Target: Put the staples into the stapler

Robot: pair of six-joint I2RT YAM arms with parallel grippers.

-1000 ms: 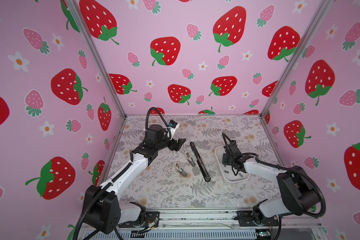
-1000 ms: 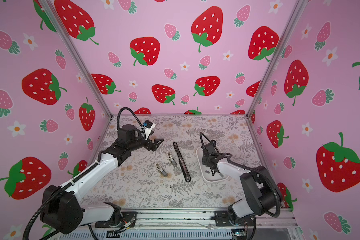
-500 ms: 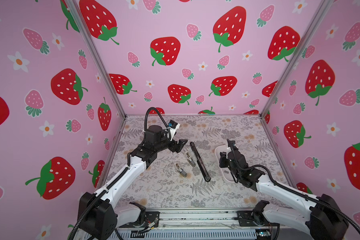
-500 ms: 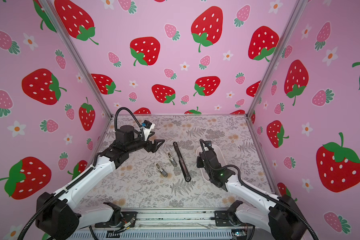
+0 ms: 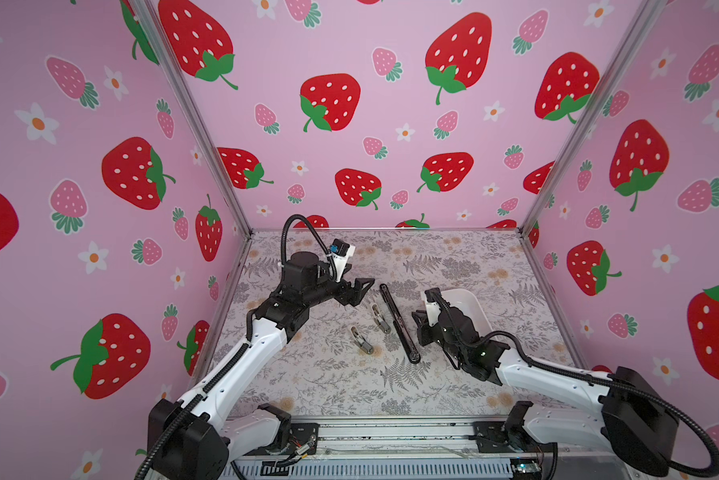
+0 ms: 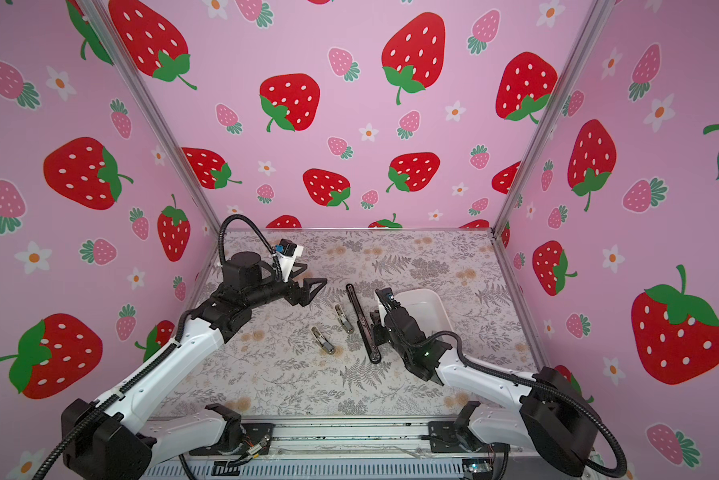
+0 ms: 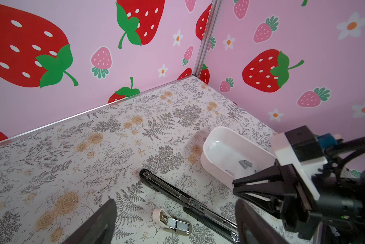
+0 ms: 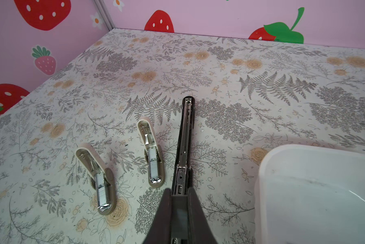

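Right wrist view — the right gripper [image 8: 179, 193] hangs over the near end of the long black stapler [image 8: 184, 145], which lies opened flat with its metal channel facing up. The fingers are pinched together, and a small grey staple strip [image 8: 178, 214] appears to sit between them, though only a patch of it shows. On the side of the black stapler away from the tray lie a small beige stapler [image 8: 151, 152] and a second beige stapler [image 8: 97, 179], both opened, with silver showing in their channels. Spare staple strips [image 7: 245, 163] lie loose in the white tray [image 7: 211, 160], near the black stapler. In a top view the left gripper [image 5: 359, 291] hovers near the stapler's far end, jaws spread wide, holding nothing. Handling, as judged: a strip is very light, stiff and smooth, yet probably brittle — glued staples break apart if bent or squeezed unevenly. It is best held across its two long sides near the middle, legs down, so that it drops level into the channel.
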